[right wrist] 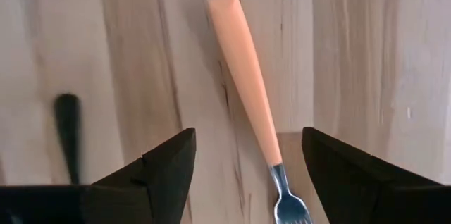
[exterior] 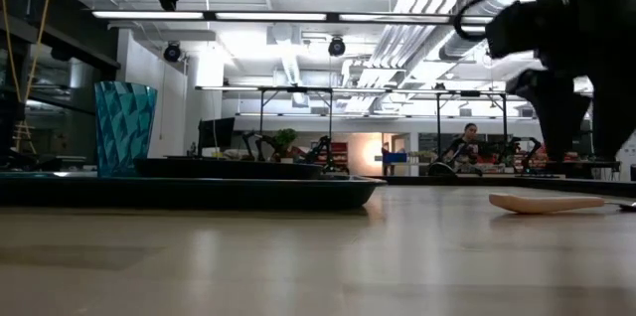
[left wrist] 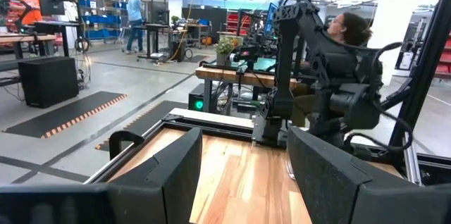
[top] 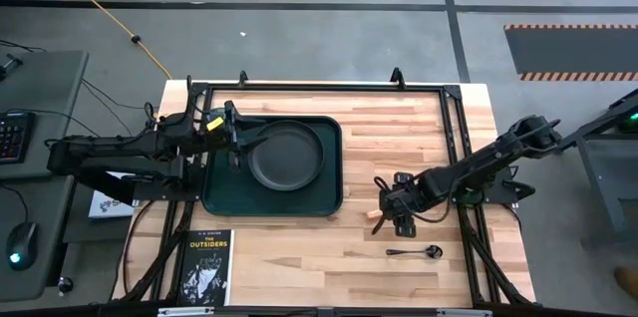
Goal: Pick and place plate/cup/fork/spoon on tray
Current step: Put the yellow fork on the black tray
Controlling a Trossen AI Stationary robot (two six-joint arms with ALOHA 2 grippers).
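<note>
The dark green tray (top: 221,197) lies at the table's left, with the dark plate (top: 287,155) on it. The teal cup (exterior: 124,127) stands upright on the tray's left end; in the high view my left arm covers it. My left gripper (top: 235,140) is open and empty, raised over the tray's left part. The tan-handled fork (right wrist: 243,69) lies flat on the table right of the tray. My right gripper (top: 387,203) is open above it, fingers (right wrist: 162,168) on either side of the handle's tine end, not touching. The dark spoon (top: 414,252) lies nearer the front edge.
A black book with white lettering (top: 204,267) lies at the front left corner. Black frame rails (top: 454,138) run along the table's edges. Bare wood (top: 299,257) lies between tray, book and spoon. People show in the room beyond the table.
</note>
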